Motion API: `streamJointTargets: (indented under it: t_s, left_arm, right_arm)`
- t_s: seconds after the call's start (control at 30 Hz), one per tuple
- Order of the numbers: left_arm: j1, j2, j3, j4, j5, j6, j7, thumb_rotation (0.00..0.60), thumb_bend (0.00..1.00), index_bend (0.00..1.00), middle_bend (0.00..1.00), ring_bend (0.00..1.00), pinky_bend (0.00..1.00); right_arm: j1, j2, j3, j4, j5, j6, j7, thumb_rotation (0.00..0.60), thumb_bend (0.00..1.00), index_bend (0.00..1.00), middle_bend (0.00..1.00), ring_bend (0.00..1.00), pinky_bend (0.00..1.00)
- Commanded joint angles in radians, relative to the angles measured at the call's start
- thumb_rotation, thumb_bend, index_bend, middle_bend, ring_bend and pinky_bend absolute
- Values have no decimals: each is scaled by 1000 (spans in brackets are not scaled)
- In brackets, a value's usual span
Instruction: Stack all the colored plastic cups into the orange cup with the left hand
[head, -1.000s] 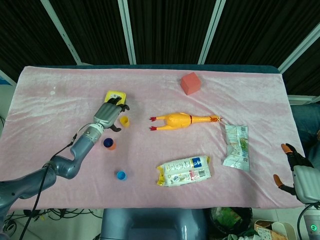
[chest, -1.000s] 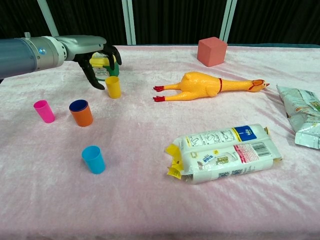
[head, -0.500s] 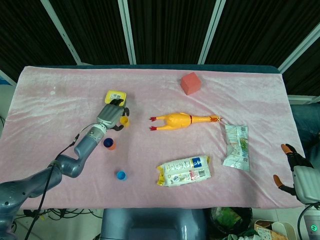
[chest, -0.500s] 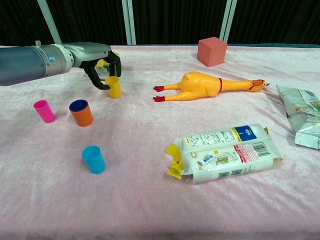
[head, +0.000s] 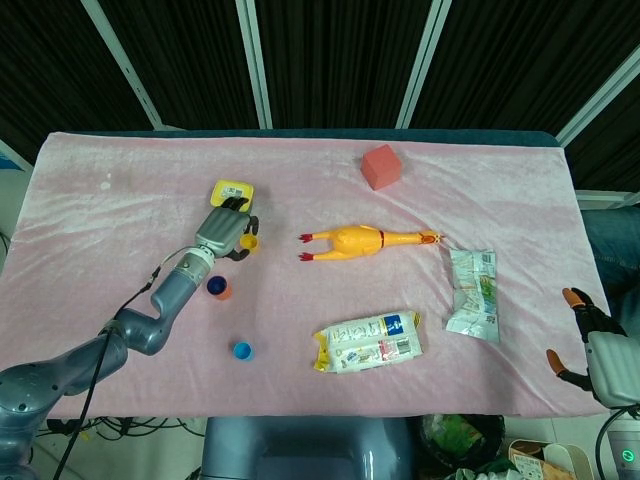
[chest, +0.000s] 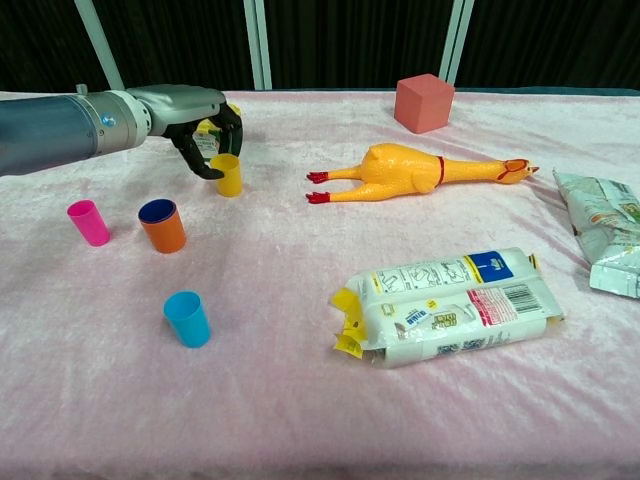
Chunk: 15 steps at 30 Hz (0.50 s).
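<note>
The orange cup (chest: 163, 227) stands upright at the left of the pink cloth, its inside dark blue; it also shows in the head view (head: 220, 289). A pink cup (chest: 88, 222) stands to its left and a light blue cup (chest: 187, 319) nearer the front. A yellow cup (chest: 229, 174) stands upright further back. My left hand (chest: 203, 126) grips the yellow cup, thumb beside its left rim and fingers curved over behind it. My right hand (head: 588, 343) hangs off the table's front right corner, fingers spread.
A green and yellow tub (chest: 209, 137) sits just behind my left hand. A rubber chicken (chest: 420, 171) lies mid-table, a red cube (chest: 423, 102) behind it. A white snack pack (chest: 446, 305) and a green-white bag (chest: 605, 235) lie to the right.
My left hand has dropped and moved closer to the yellow cup, its thumb now beside the rim. The cups have not moved.
</note>
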Motion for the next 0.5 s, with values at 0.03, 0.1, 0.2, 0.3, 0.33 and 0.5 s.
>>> streamJointTargets:
  t_s: [0.03, 0.1, 0.2, 0.3, 0.33, 0.5]
  left_arm:
    - [4, 15, -2, -17, 2, 12, 10, 600, 340, 495, 515, 100, 128]
    - [11, 40, -4, -50, 4, 33, 24, 600, 340, 493, 515, 100, 128]
    - [29, 98, -8, -134, 5, 73, 54, 600, 340, 489, 514, 100, 127]
    - [53, 170, -9, -235, 0, 113, 93, 600, 340, 486, 513, 100, 127]
    - [64, 201, -8, -277, -3, 130, 110, 600, 340, 486, 513, 100, 127]
    - [168, 399, 10, -554, 3, 264, 164, 600, 340, 485, 513, 100, 128]
  right_arm:
    - [0, 0, 0, 0, -1, 0, 1, 600, 263, 35, 55, 161, 213]
    - [0, 0, 0, 1, 0, 0, 2, 600, 263, 35, 55, 161, 214]
    - [0, 0, 0, 1, 0, 0, 2, 600, 263, 35, 55, 161, 214]
    - [0, 0, 0, 2, -1, 1, 0, 600, 263, 35, 55, 161, 213]
    - [0, 0, 0, 2, -2, 1, -1, 600, 263, 35, 55, 160, 213]
    - [-1, -1, 1, 5, -4, 7, -8, 600, 263, 35, 55, 161, 214]
